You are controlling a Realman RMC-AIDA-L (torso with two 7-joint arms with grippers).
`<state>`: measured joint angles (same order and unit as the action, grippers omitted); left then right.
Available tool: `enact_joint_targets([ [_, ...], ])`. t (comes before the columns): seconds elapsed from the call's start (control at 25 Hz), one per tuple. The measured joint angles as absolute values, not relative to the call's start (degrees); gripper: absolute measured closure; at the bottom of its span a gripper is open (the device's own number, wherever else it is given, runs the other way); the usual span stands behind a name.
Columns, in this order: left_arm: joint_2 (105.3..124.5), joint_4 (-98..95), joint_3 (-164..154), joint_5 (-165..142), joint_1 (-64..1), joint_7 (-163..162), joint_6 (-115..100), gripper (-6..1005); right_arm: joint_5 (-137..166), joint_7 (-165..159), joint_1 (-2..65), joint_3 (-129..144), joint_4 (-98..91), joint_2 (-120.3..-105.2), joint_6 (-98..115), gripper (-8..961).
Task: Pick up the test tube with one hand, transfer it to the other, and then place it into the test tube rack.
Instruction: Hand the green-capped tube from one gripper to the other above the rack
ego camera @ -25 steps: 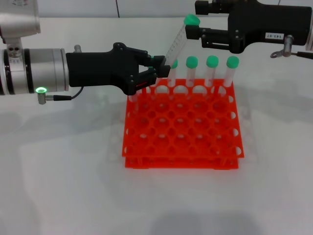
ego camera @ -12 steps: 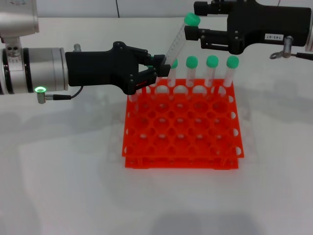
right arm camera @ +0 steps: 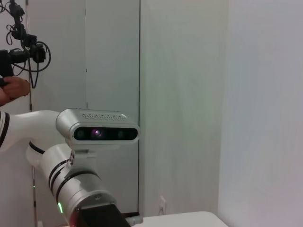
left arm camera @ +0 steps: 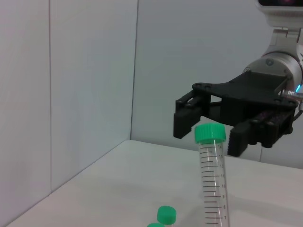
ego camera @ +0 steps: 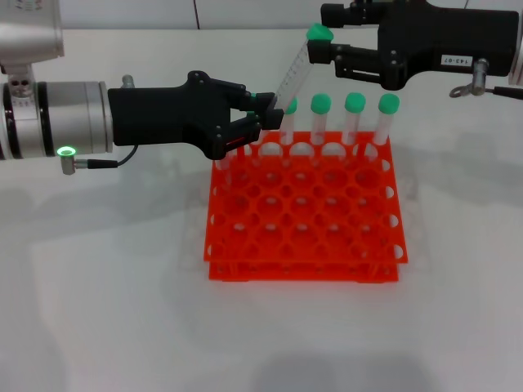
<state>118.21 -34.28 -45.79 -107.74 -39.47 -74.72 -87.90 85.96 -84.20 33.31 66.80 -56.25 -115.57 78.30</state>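
While the left gripper [ego camera: 265, 118] holds the test tube [ego camera: 294, 77] by its lower body, jaws closed on the clear wall just above the back-left corner of the test tube rack [ego camera: 306, 212], the tube leans up and to the right so that its green cap sits in the upper middle of the head view, right at the fingertips of the right gripper [ego camera: 327, 49]. That labelled gripper comes in from the upper right of the frame; in the left wrist view its jaws stand open, one finger to either side of and behind the cap, and I cannot tell whether either finger touches it. The handover looks about to happen rather than done. The main risk, as I judge it, is a grab on the cap alone: a smooth tapered cap on a tilted tube could slip or pivot once the left jaws let go, dropping the tube onto the rack or the white tabletop [ego camera: 122, 286]. Letting go too early would do the same. A swinging tube could also knock the capped tubes [ego camera: 355, 118] standing in the rack's back row, just beside it.
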Motion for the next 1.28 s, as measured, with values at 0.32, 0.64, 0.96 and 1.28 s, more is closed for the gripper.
enact_joint_targets([
  [0.32, 118.20, -34.28, -45.79, -107.75, -39.48, -74.73, -87.89, 804, 85.89, -84.20, 33.31, 66.80, -56.19, -115.72, 78.26, 512],
  [0.64, 118.21, -34.28, -45.75, -107.75, -39.67, -74.63, -87.89, 804, 85.24, -84.20, 33.38, 67.29, -55.70, -115.71, 78.25, 522],
  [0.96, 118.21, -34.28, -45.79, -107.67, -39.89, -74.62, -87.89, 803, 85.16, -84.20, 33.58, 67.50, -55.63, -115.75, 77.97, 536],
  [1.28, 118.21, -34.27, -45.79, -107.65, -39.90, -74.62, -87.87, 803, 85.13, -84.20, 33.58, 67.50, -55.63, -115.70, 77.91, 635],
])
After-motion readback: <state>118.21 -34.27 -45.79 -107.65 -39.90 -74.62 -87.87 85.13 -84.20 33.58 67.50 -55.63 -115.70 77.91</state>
